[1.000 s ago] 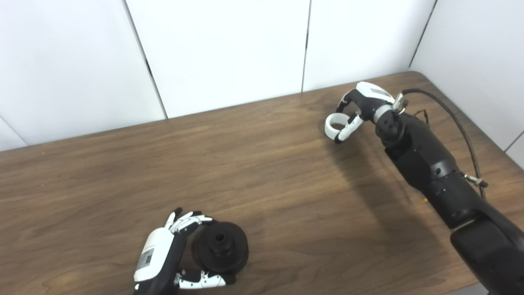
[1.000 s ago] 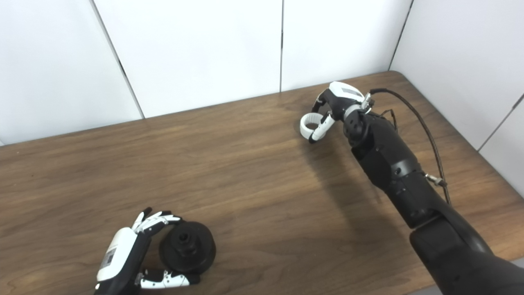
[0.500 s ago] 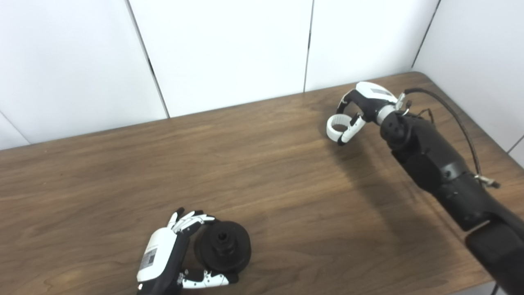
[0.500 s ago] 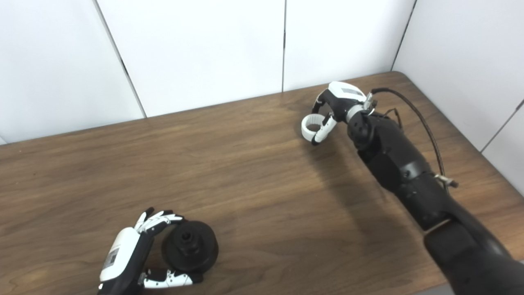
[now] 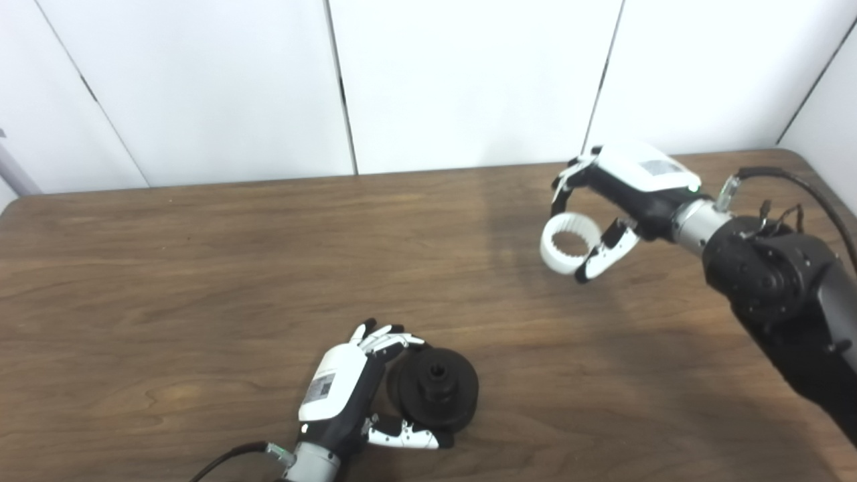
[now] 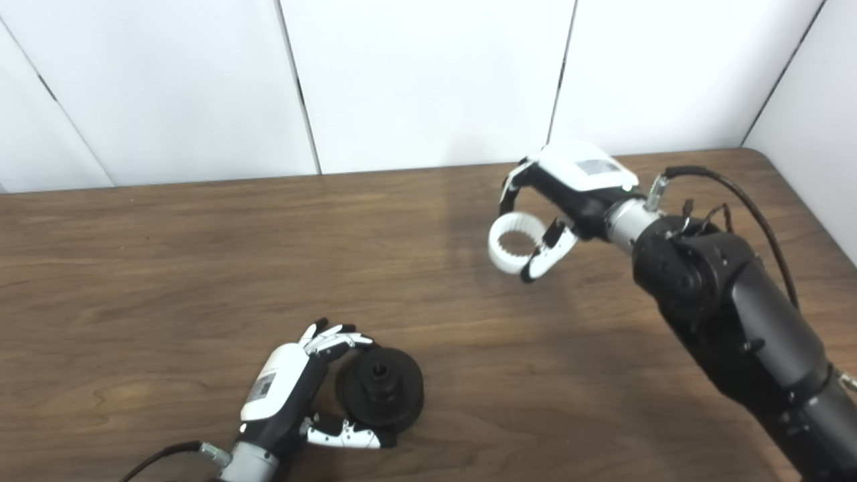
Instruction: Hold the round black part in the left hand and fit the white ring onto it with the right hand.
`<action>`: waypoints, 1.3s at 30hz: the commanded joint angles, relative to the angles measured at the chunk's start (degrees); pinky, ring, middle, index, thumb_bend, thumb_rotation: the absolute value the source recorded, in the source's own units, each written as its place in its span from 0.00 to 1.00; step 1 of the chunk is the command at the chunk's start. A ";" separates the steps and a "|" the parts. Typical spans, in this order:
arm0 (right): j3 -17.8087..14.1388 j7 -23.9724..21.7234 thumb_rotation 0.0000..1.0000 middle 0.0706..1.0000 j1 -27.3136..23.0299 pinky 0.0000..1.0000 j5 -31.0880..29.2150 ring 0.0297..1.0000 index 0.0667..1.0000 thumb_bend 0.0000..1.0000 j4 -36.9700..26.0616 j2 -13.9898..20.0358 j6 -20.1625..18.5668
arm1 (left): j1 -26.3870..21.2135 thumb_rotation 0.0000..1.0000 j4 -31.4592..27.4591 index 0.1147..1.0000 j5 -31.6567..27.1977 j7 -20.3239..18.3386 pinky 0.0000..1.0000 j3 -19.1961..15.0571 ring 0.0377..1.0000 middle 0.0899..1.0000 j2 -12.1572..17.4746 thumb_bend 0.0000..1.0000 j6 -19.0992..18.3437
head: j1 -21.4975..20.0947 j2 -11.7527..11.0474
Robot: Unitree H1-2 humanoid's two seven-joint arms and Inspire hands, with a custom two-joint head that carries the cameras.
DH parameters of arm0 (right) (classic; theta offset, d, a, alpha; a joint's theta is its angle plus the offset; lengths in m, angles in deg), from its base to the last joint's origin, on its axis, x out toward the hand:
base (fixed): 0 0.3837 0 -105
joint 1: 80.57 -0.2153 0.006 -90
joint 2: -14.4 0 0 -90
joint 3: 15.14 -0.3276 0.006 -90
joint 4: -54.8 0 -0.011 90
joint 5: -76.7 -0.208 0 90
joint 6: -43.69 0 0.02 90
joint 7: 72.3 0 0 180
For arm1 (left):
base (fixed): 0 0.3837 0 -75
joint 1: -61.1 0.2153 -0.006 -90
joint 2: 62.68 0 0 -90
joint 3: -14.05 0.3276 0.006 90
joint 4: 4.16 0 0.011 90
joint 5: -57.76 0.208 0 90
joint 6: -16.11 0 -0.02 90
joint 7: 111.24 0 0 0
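The round black part (image 5: 435, 390) lies on the brown table near the front, with a raised hub in its middle. My left hand (image 5: 348, 395) cups it from the left, fingers over its far edge and thumb at its near edge. My right hand (image 5: 619, 194) is at the back right, shut on the white toothed ring (image 5: 570, 243), holding it above the table. The ring (image 6: 516, 242) is far from the black part (image 6: 380, 393).
The wooden table (image 5: 201, 268) runs to white wall panels at the back. Its right corner (image 6: 756, 154) is near the side wall. A black cable (image 6: 736, 194) loops over my right forearm.
The camera has swung, shifting the whole scene rightward in the picture. My right hand with the ring has lifted and appears nearer and larger. My left hand still cups the black part.
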 commanded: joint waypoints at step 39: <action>3.17 -12.14 0.14 0.79 2.74 1.00 3.16 0.94 0.44 0.53 -16.13 -11.70 3.28 | -1.35 0.06 0.23 0.42 2.28 -3.63 1.00 1.53 0.87 0.76 -0.30 0.52 -3.64 | -0.30 4.25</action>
